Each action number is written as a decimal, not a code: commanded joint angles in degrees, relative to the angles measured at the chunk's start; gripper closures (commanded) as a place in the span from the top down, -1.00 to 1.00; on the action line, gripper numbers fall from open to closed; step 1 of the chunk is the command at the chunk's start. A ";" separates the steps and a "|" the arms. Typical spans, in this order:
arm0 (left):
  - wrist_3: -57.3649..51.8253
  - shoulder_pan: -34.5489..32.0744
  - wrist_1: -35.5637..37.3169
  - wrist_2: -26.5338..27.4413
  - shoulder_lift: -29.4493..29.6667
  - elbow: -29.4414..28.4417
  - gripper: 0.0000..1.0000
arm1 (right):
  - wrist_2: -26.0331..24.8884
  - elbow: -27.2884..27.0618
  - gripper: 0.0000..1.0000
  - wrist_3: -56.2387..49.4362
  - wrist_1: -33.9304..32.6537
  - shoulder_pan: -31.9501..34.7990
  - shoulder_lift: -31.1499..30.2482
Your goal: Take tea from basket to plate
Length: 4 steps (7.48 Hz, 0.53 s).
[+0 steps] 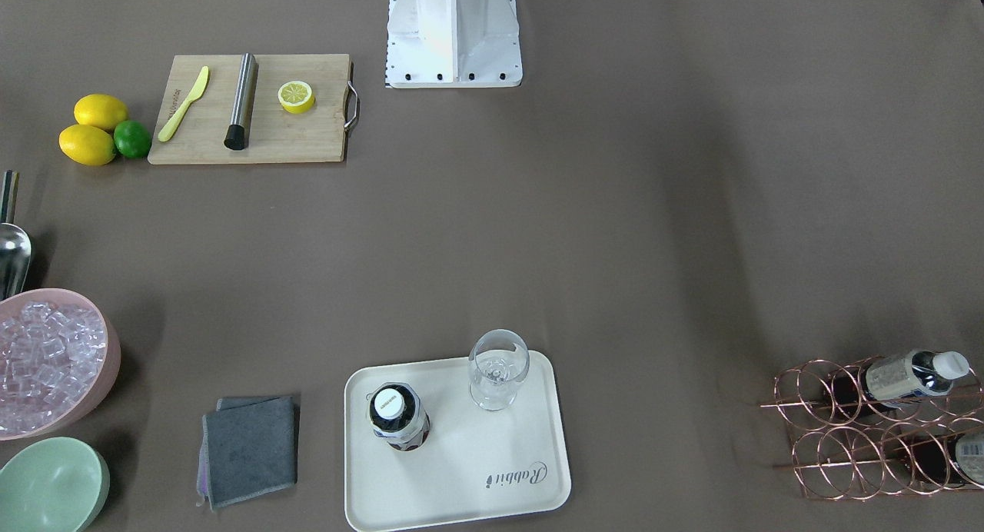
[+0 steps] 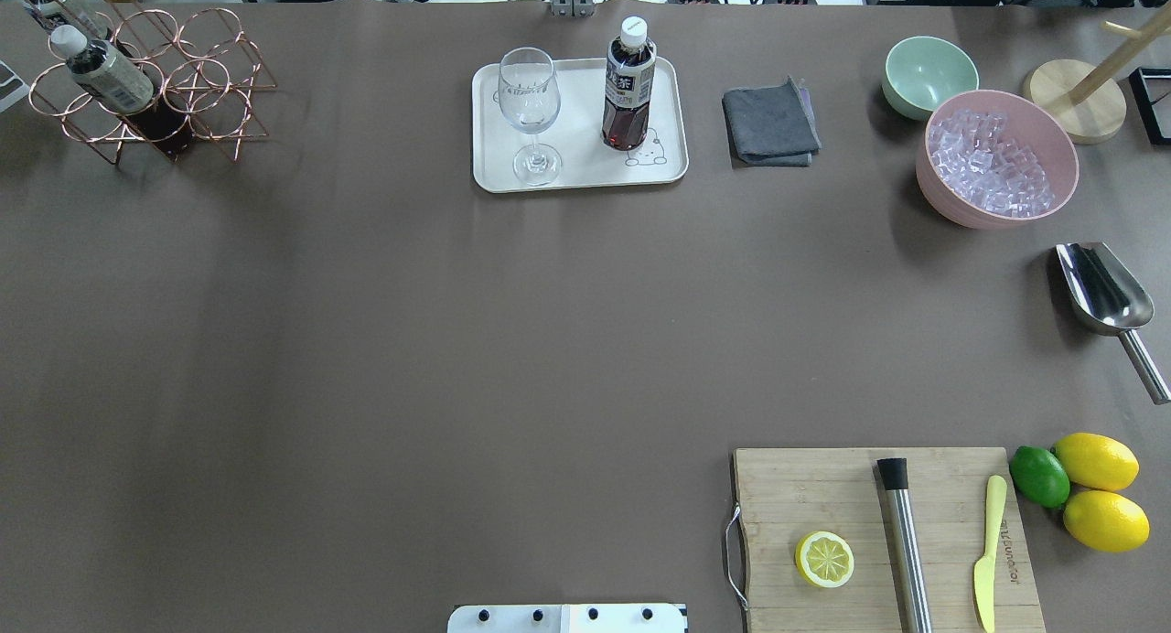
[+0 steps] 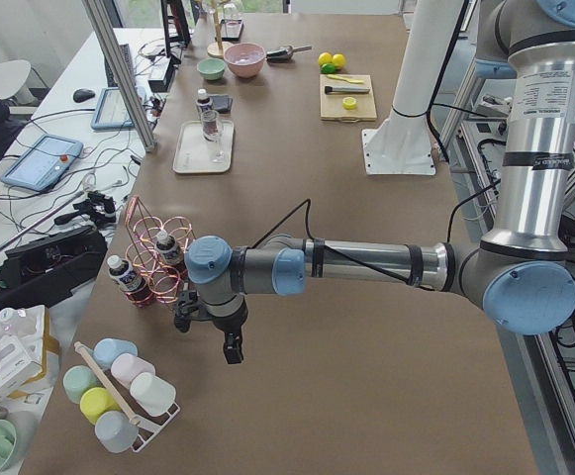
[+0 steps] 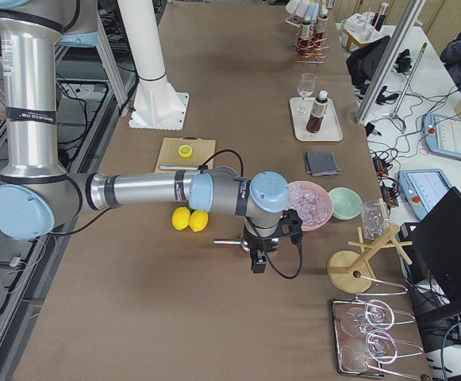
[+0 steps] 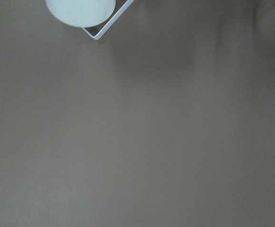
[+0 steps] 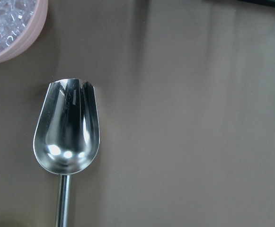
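Since neither gripper shows up in the overhead or front cameras, I'm going off the side views only, so I can't tell whether either one has its fingers spread or closed.

Starting at the robot's left: the left gripper (image 3: 231, 353) hangs pointing down over bare table near the left end, and I don't see anything hanging from it. The basket (image 2: 151, 84) is close by, further out toward the operators' edge. One tea (image 2: 108, 73) lies tilted in an upper ring cell, and another tea (image 1: 970, 449) sits lower in the basket. The long axis slants, with the white cap raised and pointing toward the table's left end, so roughly toward that gripper's side.

In the middle, the plate (image 2: 660, 168) has a third tea (image 2: 628, 93) standing upright on it. It's beside a glass (image 2: 528, 102), not touching.

Over on the right, the right gripper (image 4: 257, 264) hangs over the metal scoop (image 6: 68, 127) next to the ice bowl (image 6: 14, 28), well apart from both basket and plate.

My read: if another bottle has to go across, the left arm is clearly nearer. It'd want to come at the cap end and draw the bottle out along that slant, not lift it straight up through the ring.
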<state>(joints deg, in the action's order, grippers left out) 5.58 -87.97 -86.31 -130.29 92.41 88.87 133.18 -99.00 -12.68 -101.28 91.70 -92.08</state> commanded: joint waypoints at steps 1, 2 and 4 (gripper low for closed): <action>-1.72 -0.62 -1.14 0.12 -3.99 -0.44 0.95 | 0.33 -0.14 0.99 0.11 -0.05 0.06 -0.03; -1.63 -1.41 -1.05 -0.49 -3.90 -0.19 0.95 | 0.33 -0.05 0.99 0.02 -0.05 0.06 -0.03; -1.63 -1.42 -0.70 -1.37 -3.20 -0.71 0.95 | 0.33 -0.92 0.99 0.02 -0.32 0.06 -0.90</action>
<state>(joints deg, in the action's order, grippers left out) 3.99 -89.21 -87.30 -131.15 88.83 88.43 133.53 -99.36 -12.65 -101.47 91.75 -92.25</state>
